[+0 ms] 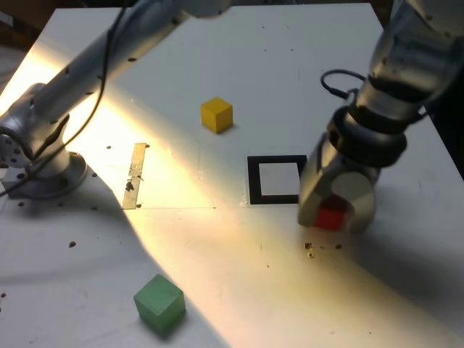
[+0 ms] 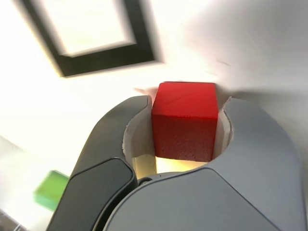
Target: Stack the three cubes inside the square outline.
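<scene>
In the wrist view, nearest the camera, the pincer (image 2: 189, 97) is drawn in around the red cube (image 2: 184, 125), a curved jaw against each of two opposite sides. The cube sits squarely between them, presumably so it comes up without twisting. Whether it has left the table I cannot tell. The square outline (image 2: 108, 58) lies just beside, partly out of frame; the green cube (image 2: 50, 190) is farther off, blurred.

In the exterior view, the green cube rests at the lower left, well apart from the outline. The pincer points down at right of centre, red between its jaws, just beside the outline's right edge, so the carry looks short. The black outline is near the centre, its visible white inside bare, awaiting a base cube. The yellow cube (image 1: 216, 114) sits upper centre, with free table around it for a later grasp.
</scene>
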`<state>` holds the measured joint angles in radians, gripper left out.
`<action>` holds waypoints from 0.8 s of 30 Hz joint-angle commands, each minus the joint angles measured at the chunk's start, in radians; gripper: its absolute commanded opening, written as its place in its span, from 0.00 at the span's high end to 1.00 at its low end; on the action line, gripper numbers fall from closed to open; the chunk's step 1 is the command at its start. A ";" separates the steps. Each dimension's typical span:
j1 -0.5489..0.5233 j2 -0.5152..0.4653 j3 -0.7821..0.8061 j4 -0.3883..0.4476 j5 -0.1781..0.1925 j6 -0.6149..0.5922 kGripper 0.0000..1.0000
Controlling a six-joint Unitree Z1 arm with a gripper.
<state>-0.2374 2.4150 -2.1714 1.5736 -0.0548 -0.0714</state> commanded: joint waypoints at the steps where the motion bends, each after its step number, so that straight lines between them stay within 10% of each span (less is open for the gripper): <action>1: 0.015 -0.052 0.041 -0.003 0.004 0.004 0.67; 24: 0.186 -0.251 0.466 -0.216 -0.004 0.096 0.67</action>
<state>-0.0553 2.1692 -1.7097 1.3613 -0.0568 0.0222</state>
